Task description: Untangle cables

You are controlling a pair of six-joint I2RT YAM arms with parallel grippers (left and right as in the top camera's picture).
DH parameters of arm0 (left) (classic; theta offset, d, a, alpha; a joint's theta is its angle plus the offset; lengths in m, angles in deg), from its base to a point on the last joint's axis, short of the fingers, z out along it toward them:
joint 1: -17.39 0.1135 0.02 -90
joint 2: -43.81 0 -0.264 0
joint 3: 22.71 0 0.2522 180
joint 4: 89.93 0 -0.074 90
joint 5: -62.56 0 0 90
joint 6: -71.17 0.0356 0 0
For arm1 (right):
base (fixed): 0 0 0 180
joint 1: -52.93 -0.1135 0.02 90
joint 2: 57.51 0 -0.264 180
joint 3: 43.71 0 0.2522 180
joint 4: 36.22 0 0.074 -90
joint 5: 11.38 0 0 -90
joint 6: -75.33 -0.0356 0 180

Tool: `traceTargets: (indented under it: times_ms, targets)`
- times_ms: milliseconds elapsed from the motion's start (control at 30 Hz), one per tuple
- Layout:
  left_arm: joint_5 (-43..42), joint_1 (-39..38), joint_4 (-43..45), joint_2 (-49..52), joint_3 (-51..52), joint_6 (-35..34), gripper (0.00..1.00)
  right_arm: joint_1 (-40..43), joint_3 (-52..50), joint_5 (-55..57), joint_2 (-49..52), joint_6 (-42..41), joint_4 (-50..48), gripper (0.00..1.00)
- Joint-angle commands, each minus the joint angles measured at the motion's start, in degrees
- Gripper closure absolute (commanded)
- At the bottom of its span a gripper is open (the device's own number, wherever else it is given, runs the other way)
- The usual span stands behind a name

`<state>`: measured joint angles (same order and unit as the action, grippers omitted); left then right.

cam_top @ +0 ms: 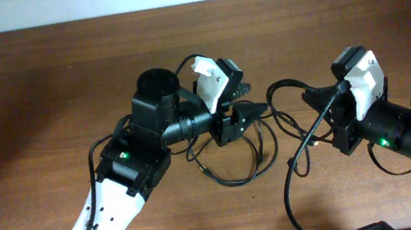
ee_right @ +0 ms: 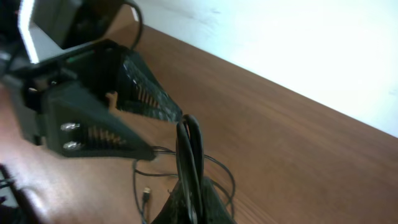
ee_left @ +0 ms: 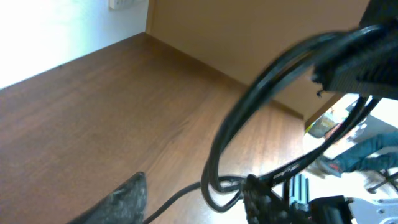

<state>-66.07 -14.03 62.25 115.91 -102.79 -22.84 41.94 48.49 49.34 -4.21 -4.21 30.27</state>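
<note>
The step in hand looks like pulling the knot apart between the two arms, with the cables point(ee_right: 189, 146) gathered in the middle of the counter point(cam_top: 41, 90) and neither cord free yet. The right claw point(cam_top: 315, 100) is closed tight on the cables: its wrist view shows a doubled black strand rising straight out from between its fingers, and from above one cord runs from it toward 7 o'clock and off the near edge. The left claw point(cam_top: 247, 115) sits at about 9 o'clock of the right one, close by. Its jaws stand partly apart, and in its own view a bundle of strands arcs through the gap, lying near one finger and well away from the other, so it seems hooked through the loop, not pinching it. Whether any strand is really pressed I cannot tell. Below the left claw, at 6 o'clock, a slack loop lies flat on the wood, and a small plug end shows beside it in the right wrist view. The next move probably calls for the left claw to take a firm hold on one strand only — not the whole bundle — and for the arms then to draw apart slowly, toward 9 and 3 o'clock, watching that the slack loop opens rather than cinches.
</note>
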Motion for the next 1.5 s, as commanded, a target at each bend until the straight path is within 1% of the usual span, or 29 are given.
traceTargets:
  times_ms: [0, 200, 233, 367, 467, 533, 633, 667, 700, 733, 767, 800, 833, 1033, 1067, 1100, 1133, 1200, 1267, 1300, 1367, 1467]
  targets:
    - [-1.29, -1.16, 0.57, -0.81, -0.37, 0.17, 0.63, -0.26, 0.55, -3.78, -0.44, -0.24, -0.09, 0.96]
    - [-1.11, -3.37, 1.88, -0.81, -0.37, 0.2, 0.7, -0.26, 0.55, -3.96, -0.44, -0.24, -0.09, 0.96]
    - [-1.01, -3.37, 1.86, -0.81, -0.37, 0.22, 0.73, -0.26, 0.55, -3.96, -0.44, -0.24, -0.07, 0.96]
    - [-1.01, -3.34, 1.92, -0.81, -0.37, 0.2, 0.92, -0.24, 0.55, -3.93, -0.44, -0.24, -0.07, 0.96]
    - [-1.03, -3.34, 1.92, -0.81, -0.37, 0.2, 0.93, -0.24, 0.55, -3.93, -0.44, -0.24, -0.07, 0.96]
    - [-1.03, -3.34, 1.92, -0.81, -0.37, 0.2, 1.0, -0.24, 0.55, -3.93, -0.44, -0.24, -0.07, 0.96]
    - [-1.03, -3.34, 2.32, -0.81, -0.37, 0.2, 1.0, -0.26, 0.55, -3.93, -0.44, -0.24, -0.04, 0.96]
    - [-1.03, -3.34, 2.51, -0.81, -0.37, 0.2, 1.0, -0.24, 0.55, -3.93, -0.44, -0.24, -0.04, 0.91]
    - [-1.01, -3.34, 2.6, -0.81, -0.37, 0.2, 1.0, -0.24, 0.55, -3.89, -0.44, -0.24, -0.04, 0.78]
    - [-0.96, -3.32, 2.71, -0.81, -0.37, 0.2, 1.0, -0.24, 0.55, -3.26, -0.44, -0.24, -0.02, 0.62]
    - [-0.37, -3.3, 2.71, -0.81, -0.37, 0.2, 1.0, -0.24, 0.55, -2.45, -0.44, -0.26, 0.02, 0.56]
    - [0.74, -3.3, 2.62, -0.81, -0.37, 0.17, 1.0, -0.24, 0.55, -1.73, -0.44, -0.26, 0.13, 0.52]
    - [1.53, -3.3, 2.51, -0.81, -0.37, 0.17, 1.0, -0.24, 0.55, -0.66, -0.44, -0.26, 0.35, 0.51]
    - [3.87, -3.3, 2.69, -0.81, -0.37, -0.42, 1.0, -0.24, 0.55, 2.25, -0.44, -0.26, 1.27, 0.55]
    - [4.72, -3.3, 2.6, -0.81, -0.37, -0.48, 1.0, -0.24, 0.55, 2.71, -0.44, -0.26, 1.27, 0.57]
    - [5.97, -3.3, 2.36, -0.83, -0.37, -0.48, 1.0, -0.24, 0.55, 3.21, -0.44, -0.26, 1.29, 0.66]
    - [7.41, -3.3, 1.88, -0.83, -0.37, -0.48, 1.0, -0.24, 0.55, 3.45, -0.44, -0.26, 1.29, 0.7]
    - [9.81, -3.3, 0.85, -0.83, -0.37, -0.74, 1.0, -0.24, 0.55, 3.45, -0.44, -0.26, 1.46, 0.73]
    - [12.92, -3.3, -0.13, -0.83, -0.37, -2.21, 1.0, -0.24, 0.55, 4.26, -0.44, -0.26, 1.7, 0.73]
    - [13.44, -3.3, -0.15, -0.83, -0.37, -2.89, 1.0, -0.24, 0.55, 4.59, -0.44, -0.24, 1.88, 0.78]
    - [13.44, -3.3, 0.09, -0.83, -0.37, -3.04, 1.0, -0.24, 0.55, 4.74, -0.44, -0.24, 2.29, 0.95]
    - [13.44, -3.3, 0.11, -0.83, -0.37, -3.04, 1.0, -0.24, 0.55, 4.87, -0.44, 0.24, 3.08, 0.96]
